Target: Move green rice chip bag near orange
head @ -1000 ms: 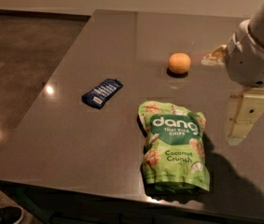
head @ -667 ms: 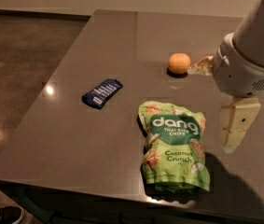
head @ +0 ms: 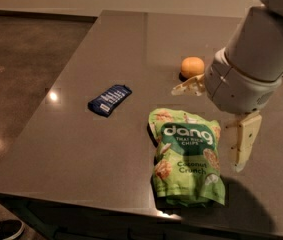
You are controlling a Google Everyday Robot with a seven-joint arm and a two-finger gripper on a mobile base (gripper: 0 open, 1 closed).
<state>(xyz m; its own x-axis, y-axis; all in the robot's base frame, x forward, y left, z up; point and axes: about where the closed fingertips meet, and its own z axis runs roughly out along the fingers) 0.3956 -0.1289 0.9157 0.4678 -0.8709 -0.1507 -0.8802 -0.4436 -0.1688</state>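
The green rice chip bag lies flat on the dark table, near the front edge, its "dang" print facing up. The orange sits on the table behind the bag, a short gap away. My gripper hangs over the bag's upper right corner, open and empty. One finger points left between the orange and the bag. The other finger hangs down just right of the bag. The white arm covers the table behind it.
A small dark-blue wrapped bar lies left of the bag. The table's front edge runs just below the bag, and its left edge drops to a brown floor. A dark shoe shows at the bottom left.
The arm has moved left and lower, bringing the open gripper from the right side of the table to over the bag's upper right corner. Bag, orange and bar have not moved.
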